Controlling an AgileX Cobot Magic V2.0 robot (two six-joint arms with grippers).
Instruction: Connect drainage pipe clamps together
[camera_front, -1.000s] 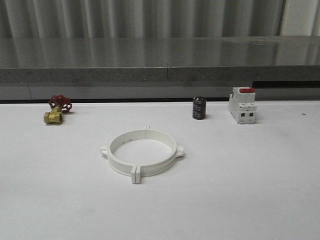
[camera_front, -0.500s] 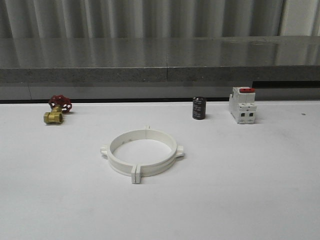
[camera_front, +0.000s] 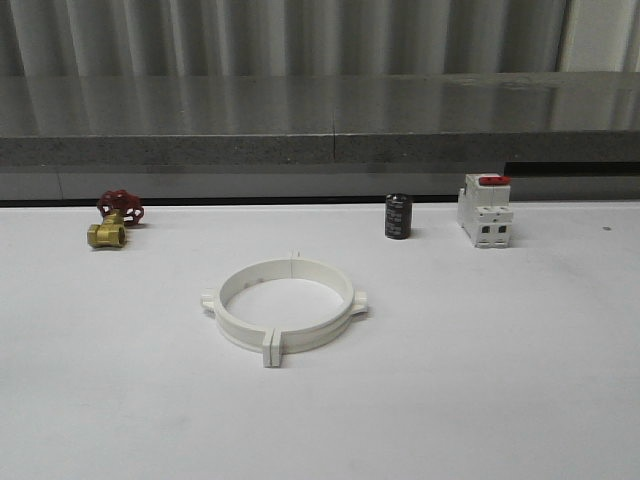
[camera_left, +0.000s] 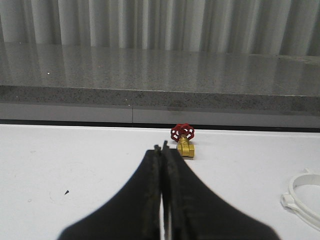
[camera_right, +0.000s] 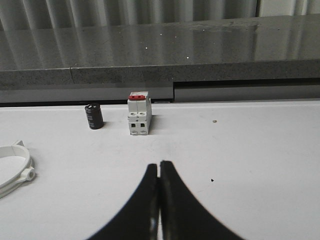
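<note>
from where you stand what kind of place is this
Likely a lab bench set up for robot handling trials: a plain white table with unrelated hardware spread out on it, namely the drainage pipe clamps, a brass valve and a breaker switch.

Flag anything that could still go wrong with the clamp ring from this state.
1. The drainage pipe clamps lie as a closed ring, but whether the tabs truly latched can't be told; a nudge might part them.
2. Both the left gripper and the right gripper are shut and apart from the ring, so any fix needs reopening.
3. The ring lies flat on the table, a hard pick.
</note>
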